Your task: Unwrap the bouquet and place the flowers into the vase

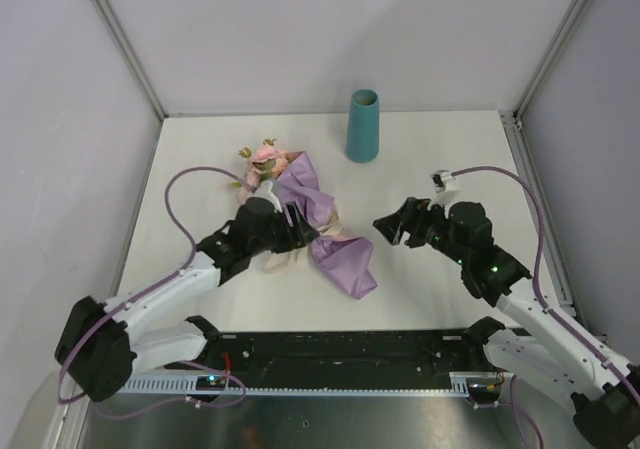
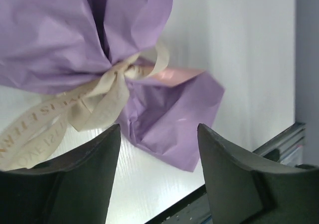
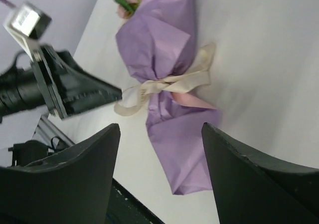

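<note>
The bouquet [image 1: 318, 224] lies on the white table, wrapped in lilac paper [image 2: 50, 39] and tied at the waist with a cream ribbon [image 2: 102, 92]. Its pink flowers [image 1: 266, 158] stick out at the far-left end, seen also as flowers [image 3: 127, 0] in the right wrist view. The teal vase [image 1: 363, 126] stands upright at the back centre. My left gripper [image 1: 300, 231] is open beside the ribbon knot, and in its own view the left gripper [image 2: 158, 128] has nothing between its fingers. My right gripper [image 1: 392, 227] is open to the right of the bouquet, and the right gripper [image 3: 160, 126] faces the lilac paper [image 3: 159, 44] and ribbon [image 3: 174, 82].
A black metal rail [image 1: 340, 349] runs along the table's near edge between the arm bases. Purple cables [image 1: 180, 194] loop over the table beside each arm. Grey walls and frame posts [image 1: 125, 44] enclose the back and sides.
</note>
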### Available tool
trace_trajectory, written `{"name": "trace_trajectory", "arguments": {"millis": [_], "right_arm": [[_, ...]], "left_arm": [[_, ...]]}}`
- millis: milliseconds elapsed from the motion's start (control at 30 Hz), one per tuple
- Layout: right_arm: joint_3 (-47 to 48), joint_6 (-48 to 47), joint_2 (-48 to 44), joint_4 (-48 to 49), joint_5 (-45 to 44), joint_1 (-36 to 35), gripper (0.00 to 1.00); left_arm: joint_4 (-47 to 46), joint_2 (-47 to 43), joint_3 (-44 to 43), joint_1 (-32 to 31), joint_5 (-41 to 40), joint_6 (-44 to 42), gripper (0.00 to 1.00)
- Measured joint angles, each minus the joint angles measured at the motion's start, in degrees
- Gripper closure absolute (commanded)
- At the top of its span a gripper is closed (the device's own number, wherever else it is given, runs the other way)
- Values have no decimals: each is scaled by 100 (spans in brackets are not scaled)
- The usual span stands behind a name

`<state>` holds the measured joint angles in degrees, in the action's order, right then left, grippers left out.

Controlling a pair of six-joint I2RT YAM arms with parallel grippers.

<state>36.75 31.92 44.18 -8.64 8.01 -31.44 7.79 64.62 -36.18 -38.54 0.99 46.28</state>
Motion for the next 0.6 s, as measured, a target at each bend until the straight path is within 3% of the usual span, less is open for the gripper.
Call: {"name": "trace_trajectory", "arguments": {"millis": [167,367,600], "right_arm": [[2,-468,654,767,-199,-835,34],[92,-1884,1770,1572,-496,-1794,35],[437,-3871,3075,2406,-269,-2404,31]], "left_arm": [[380,-673,-262,1008,337,-142,32],[879,-1340,-186,2328,822,-240,31],[1274,-1626,306,3008,1303,-387,30]]}}
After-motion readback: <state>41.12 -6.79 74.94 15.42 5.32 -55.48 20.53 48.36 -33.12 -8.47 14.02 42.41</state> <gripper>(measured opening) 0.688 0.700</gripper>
